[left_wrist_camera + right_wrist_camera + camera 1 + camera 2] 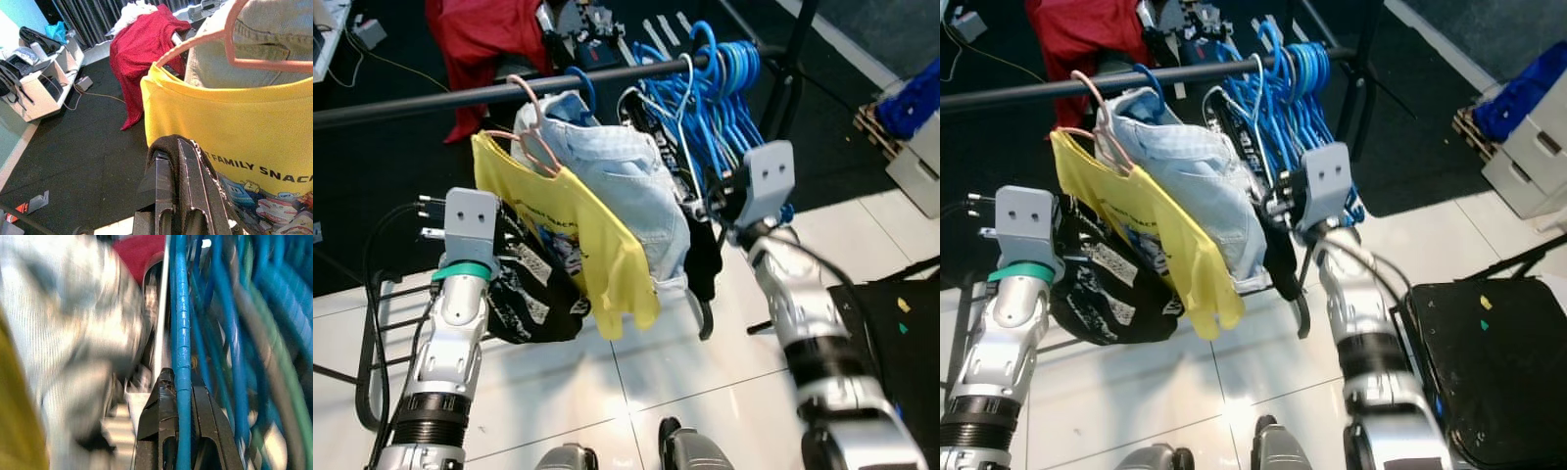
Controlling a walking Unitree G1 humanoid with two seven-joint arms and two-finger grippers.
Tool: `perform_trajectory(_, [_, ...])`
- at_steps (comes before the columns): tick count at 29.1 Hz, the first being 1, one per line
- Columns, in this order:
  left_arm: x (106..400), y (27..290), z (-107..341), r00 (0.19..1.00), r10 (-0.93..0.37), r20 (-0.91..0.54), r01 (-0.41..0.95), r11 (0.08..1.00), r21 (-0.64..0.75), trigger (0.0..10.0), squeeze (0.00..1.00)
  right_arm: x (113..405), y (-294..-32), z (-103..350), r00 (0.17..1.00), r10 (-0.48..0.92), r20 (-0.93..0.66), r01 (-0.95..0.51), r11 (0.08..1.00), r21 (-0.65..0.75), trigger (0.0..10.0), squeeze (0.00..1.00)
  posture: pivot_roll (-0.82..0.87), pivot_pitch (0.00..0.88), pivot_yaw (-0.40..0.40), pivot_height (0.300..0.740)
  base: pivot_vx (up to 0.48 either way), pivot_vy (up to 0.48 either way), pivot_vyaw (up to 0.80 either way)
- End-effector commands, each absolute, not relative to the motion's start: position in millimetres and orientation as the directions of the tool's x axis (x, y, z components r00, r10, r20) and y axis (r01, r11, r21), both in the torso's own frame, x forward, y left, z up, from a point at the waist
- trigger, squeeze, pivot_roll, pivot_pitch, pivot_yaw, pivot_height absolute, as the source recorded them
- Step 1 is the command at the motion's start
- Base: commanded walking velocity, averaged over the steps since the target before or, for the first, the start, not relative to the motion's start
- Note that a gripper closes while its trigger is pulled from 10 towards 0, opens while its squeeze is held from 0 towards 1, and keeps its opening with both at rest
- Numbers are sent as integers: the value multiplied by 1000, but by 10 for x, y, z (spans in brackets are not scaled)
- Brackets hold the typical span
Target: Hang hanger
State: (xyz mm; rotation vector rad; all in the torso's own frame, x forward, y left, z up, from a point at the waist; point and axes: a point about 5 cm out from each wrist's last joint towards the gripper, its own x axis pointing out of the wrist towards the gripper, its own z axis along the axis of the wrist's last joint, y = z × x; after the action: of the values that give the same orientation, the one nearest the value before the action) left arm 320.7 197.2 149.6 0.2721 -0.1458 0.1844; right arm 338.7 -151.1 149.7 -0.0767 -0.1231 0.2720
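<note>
A black rail (431, 101) runs across the top. On it hang a pink hanger (533, 127) with a yellow T-shirt (597, 245), a light denim garment (636, 176) on a blue hanger, and a bunch of bare blue hangers (729, 73). My left gripper (171, 147) is to the left of the yellow shirt, shut on a black printed garment (524, 294). My right gripper (177, 374) is just below the rail at the bunch's left side, shut on the rod of one blue hanger (182, 318).
A red cloth (484, 39) lies draped behind the rail. The rack's black base frame (372, 333) stands on the white tiles at the left. A black seat (1489, 362) is at the right, with white boxes (920, 157) beyond it.
</note>
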Motion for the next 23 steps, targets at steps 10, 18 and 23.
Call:
perform_trajectory(10, [3229,1939,1488,975,147,167,-187,950,252,10000,0,3191,-1631,1415,985,148,83,-136,981,-136,10000,0,-29,104,108,740,0,0,0])
perform_trajectory(18, [3265,1938,1507,975,141,170,-182,951,252,10000,0,2804,-1457,1312,970,229,82,-206,951,-229,10000,0,-44,100,106,740,0,0,0])
perform_trajectory(23, [3274,1941,1510,975,140,171,-181,951,250,10000,0,2597,-1466,1138,967,252,24,-233,925,-299,10000,0,-55,100,105,740,0,0,0])
